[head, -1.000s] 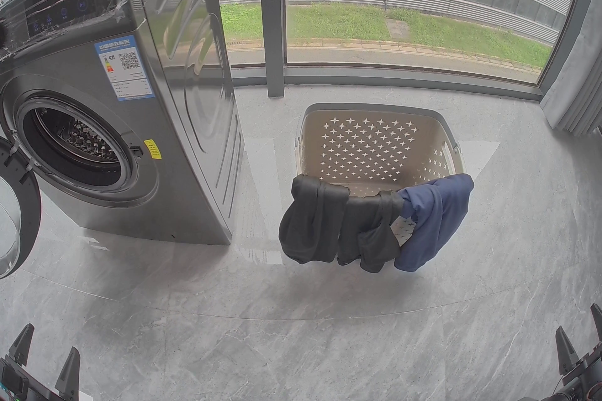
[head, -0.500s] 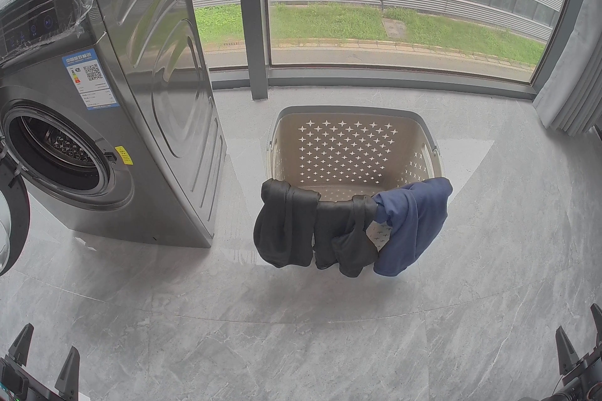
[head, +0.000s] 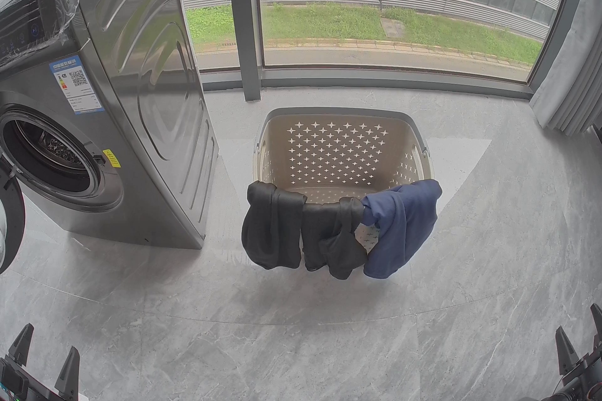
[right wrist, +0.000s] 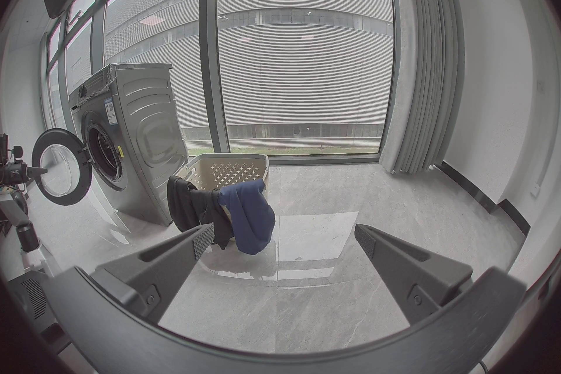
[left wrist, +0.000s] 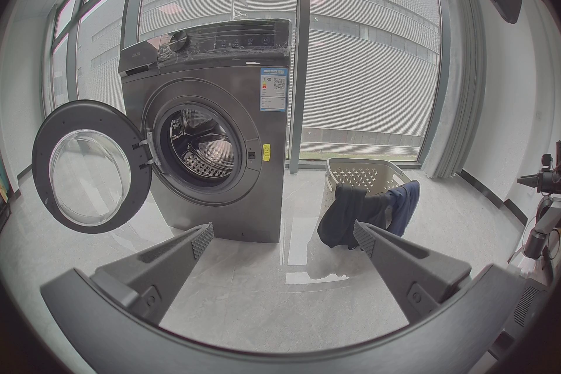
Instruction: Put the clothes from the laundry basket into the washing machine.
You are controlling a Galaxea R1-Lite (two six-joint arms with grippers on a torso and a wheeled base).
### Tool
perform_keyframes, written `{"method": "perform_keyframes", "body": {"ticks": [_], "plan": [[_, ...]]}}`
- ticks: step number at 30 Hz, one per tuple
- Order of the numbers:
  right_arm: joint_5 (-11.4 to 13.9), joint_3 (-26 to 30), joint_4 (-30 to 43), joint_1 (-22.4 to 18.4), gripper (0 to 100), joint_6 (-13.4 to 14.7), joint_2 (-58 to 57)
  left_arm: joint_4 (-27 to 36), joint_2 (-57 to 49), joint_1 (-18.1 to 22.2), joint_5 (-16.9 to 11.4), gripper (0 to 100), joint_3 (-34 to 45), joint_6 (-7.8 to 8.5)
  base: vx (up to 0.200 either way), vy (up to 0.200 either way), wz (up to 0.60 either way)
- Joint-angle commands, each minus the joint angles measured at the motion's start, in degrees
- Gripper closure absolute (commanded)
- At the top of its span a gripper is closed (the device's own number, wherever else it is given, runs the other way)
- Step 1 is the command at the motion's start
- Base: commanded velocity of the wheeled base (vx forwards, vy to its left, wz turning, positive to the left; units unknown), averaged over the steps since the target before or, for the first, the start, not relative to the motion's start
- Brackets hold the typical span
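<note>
A beige laundry basket (head: 342, 133) stands on the floor ahead. Over its near rim hang two dark grey garments (head: 295, 230) and a blue garment (head: 401, 223). The grey washing machine (head: 132, 76) sits at the left with its round door (left wrist: 87, 165) swung open and the drum (left wrist: 201, 144) exposed. My left gripper (head: 45, 355) is low at the near left, open and holding nothing. My right gripper (head: 582, 336) is low at the near right, also open and holding nothing. Both are well short of the basket (right wrist: 225, 170) and the clothes (right wrist: 248, 211).
A tall window with a dark upright post (head: 241, 7) runs behind the basket. Grey curtains (head: 574, 76) hang at the far right. Bare tiled floor (head: 301, 327) lies between the grippers and the basket.
The whole head view has shifted: washing machine and basket sit further left in the picture than before, so the camera has turned right. Both grippers keep their place in the frame.
</note>
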Motion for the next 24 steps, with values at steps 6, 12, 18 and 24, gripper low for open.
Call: {"method": "perform_keyframes", "body": {"ticks": [6, 12, 18, 24], "plan": [[0.0, 1.01, -0.01, -0.01, 0, -0.02, -0.93, -0.02, -0.95, -0.02, 0.01, 0, 1.01, -0.01, 0.1, 0.0, 0.0], [0.0, 1.01, -0.01, -0.01, 0, 0.07, -0.93, -0.02, -0.95, -0.02, 0.01, 0, 1.01, -0.1, 0.2, 0.0, 0.0], [0.0, 1.01, -0.01, -0.01, 0, -0.02, -0.93, -0.02, -0.95, -0.02, 0.01, 0, 1.01, -0.01, 0.2, 0.0, 0.0], [0.0, 1.01, -0.01, -0.01, 0, 0.07, -0.93, -0.11, -0.95, -0.02, 0.01, 0, 1.01, -0.01, 0.0, 0.0, 0.0]]}}
